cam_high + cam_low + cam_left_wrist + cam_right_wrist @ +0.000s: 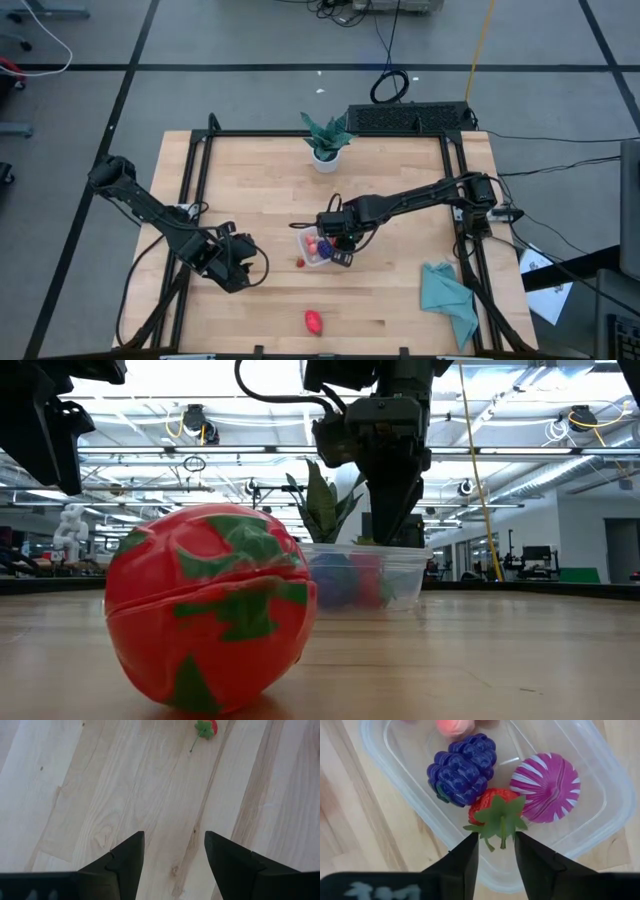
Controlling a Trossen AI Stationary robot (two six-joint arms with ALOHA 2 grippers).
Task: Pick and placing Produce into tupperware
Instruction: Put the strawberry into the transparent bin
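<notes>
The clear tupperware (309,249) sits mid-table. In the right wrist view it (385,750) holds a purple berry (462,770), a pink striped fruit (547,787), a peach-coloured fruit (456,726) and a strawberry (492,810). My right gripper (496,842) is open and points down into it, one fingertip on each side of the strawberry's green leaf crown. A small red fruit (300,262) lies on the table beside the tupperware. A larger red-and-green fruit (314,321) rests near the near edge. My left gripper (238,266) hovers open over bare wood, left of the tupperware. My right gripper comes from above, pointing down into the tupperware, with its fingertips (474,842) just over the strawberry's leaf crown (500,820). Whether they touch it I cannot tell. The strawberry lies on the container floor between the purple berry and the striped fruit.
A potted plant (326,140) stands at the far edge, and a teal cloth (448,295) lies at the near right. A black frame (190,170) borders the table. In the low view the red-and-green fruit (205,610) sits close in front of the tupperware (400,580).
</notes>
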